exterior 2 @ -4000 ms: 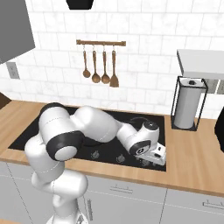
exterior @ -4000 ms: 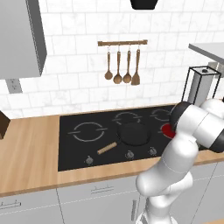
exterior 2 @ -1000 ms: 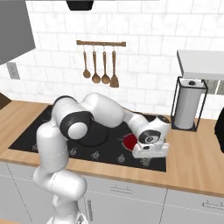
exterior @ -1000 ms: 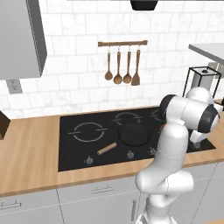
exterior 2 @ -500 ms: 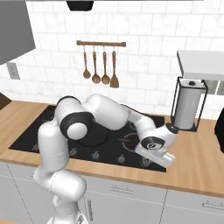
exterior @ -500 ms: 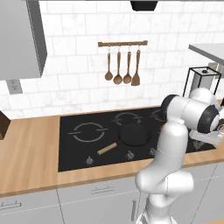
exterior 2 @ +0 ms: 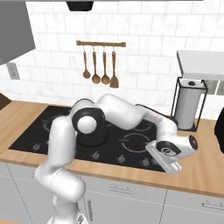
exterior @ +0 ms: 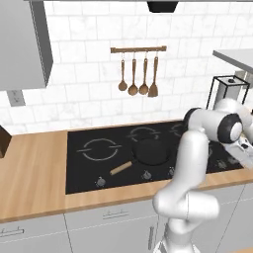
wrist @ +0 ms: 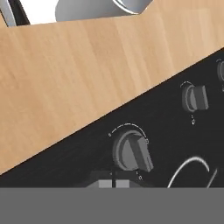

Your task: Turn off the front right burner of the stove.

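On the left of the stove (exterior: 84, 168), a black frying pan (exterior: 150, 151) with a wooden handle sits mid-cooktop, and a row of small knobs runs along the front edge of the cooktop. Further right, the front right burner (exterior 2: 136, 142) shows as an unlit grey ring (no red disc), just behind the arm's wrist. Rightmost, the claw (exterior 2: 175, 169) hangs low over the stove's front right corner beside a knob (wrist: 132, 152); its fingers are together.
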Robot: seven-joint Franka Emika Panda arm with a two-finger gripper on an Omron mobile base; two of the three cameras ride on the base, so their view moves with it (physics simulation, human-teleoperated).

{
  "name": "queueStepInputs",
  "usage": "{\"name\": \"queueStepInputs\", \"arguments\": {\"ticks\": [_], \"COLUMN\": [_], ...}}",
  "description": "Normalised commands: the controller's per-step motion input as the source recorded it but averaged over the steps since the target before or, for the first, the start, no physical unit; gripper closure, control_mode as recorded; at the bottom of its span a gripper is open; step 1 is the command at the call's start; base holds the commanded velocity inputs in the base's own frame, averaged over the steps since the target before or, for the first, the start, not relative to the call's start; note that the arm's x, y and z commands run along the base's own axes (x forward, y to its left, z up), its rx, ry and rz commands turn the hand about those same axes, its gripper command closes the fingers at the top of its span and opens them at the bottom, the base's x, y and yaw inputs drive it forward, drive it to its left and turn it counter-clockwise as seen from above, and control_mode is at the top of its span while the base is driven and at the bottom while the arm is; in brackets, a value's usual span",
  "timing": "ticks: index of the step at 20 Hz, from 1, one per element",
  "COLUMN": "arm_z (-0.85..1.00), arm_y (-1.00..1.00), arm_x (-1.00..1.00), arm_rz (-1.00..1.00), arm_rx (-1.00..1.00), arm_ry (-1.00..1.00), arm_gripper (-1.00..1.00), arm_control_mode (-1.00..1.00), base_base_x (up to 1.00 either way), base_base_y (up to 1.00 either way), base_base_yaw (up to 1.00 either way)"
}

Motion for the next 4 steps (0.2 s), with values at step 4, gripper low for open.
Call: {"name": "queueStepInputs", "arguments": {"ticks": [4], "arm_z": [0.00], "arm_y": [0.00], "arm_x": [0.00], "arm_rz": [0.00], "arm_rx": [0.00], "arm_ry": [0.00], "arm_gripper": [1.00], "arm_control_mode": [-1.00], "base_base_x": [0.00], "base_base_y": [0.00], "base_base_yaw": [0.00]}}
